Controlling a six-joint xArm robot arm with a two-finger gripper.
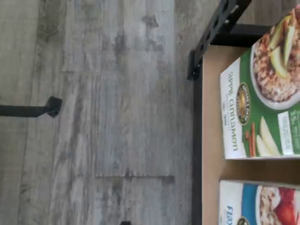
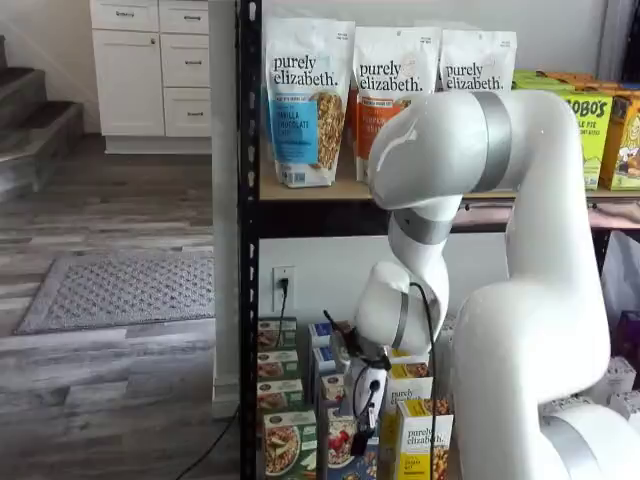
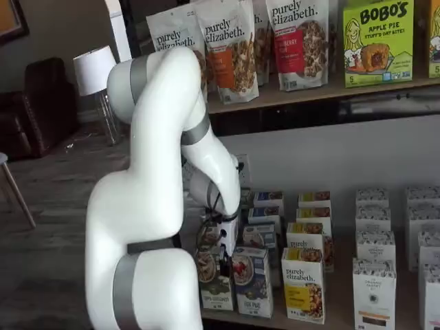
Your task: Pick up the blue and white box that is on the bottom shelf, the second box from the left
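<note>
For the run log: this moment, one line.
stage: pre-grasp | blue box: upright, not held | gripper: low near it, fingers unclear | green box: beside it

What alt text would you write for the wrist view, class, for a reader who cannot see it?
Two cereal boxes stand on a tan shelf board edged by a black metal frame: a green apple cinnamon box and, partly cut off, the blue and white box. Grey wood-plank floor fills the rest; no gripper shows.

Even, soft daylight throughout; the wrist view is slightly blurred.
</note>
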